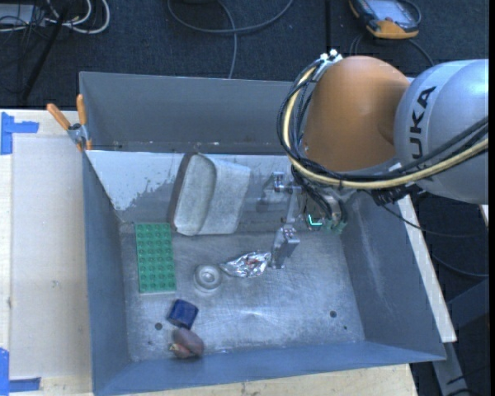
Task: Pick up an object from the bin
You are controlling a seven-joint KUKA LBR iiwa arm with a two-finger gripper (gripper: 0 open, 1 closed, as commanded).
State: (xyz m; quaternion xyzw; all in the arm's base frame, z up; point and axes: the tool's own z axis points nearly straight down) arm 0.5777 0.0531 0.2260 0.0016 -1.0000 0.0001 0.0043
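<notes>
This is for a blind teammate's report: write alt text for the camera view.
A robot arm reaches into a grey bin from the right, its jaws low beside a crumpled foil scrap. Left of it lie a green studded plate, a clear cap, a blue block and a brown lump.

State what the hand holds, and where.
Cannot be told: the hand sits at the right end of the crumpled foil, but no grip shows.

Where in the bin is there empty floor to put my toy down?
The bin floor is bare front right, between the crumpled silver foil, the gripper and the right wall. The left is crowded: green studded plate, clear round cap, small blue block, brown lump.
</notes>
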